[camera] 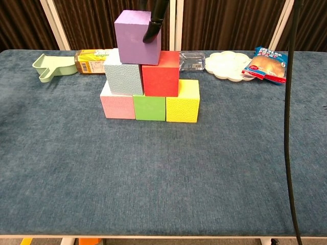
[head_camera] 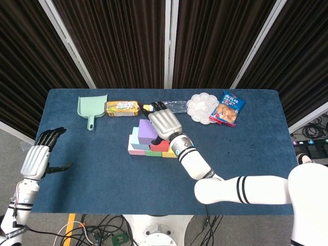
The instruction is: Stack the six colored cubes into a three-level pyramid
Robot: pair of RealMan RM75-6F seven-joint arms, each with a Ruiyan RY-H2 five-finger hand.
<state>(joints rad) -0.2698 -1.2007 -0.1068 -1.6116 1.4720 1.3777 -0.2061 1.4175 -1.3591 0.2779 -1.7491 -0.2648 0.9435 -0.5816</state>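
A pyramid of cubes stands mid-table. Its bottom row is a pink cube (camera: 117, 106), a green cube (camera: 149, 107) and a yellow cube (camera: 182, 100). On them sit a light blue cube (camera: 124, 71) and a red cube (camera: 161, 73). The purple cube (camera: 134, 37) (head_camera: 146, 131) is on top, over the seam of those two. My right hand (head_camera: 164, 122) grips it from the right, and a dark fingertip (camera: 152, 31) presses its front right edge. My left hand (head_camera: 38, 159) hangs open off the table's left edge, holding nothing.
Along the far edge lie a green dustpan (head_camera: 92, 106), a yellow-brown packet (head_camera: 121, 107), a clear bottle (camera: 193, 59), a white palette (head_camera: 202, 108) and a snack bag (head_camera: 228, 109). A dark cable (camera: 289, 127) hangs at the right of the chest view.
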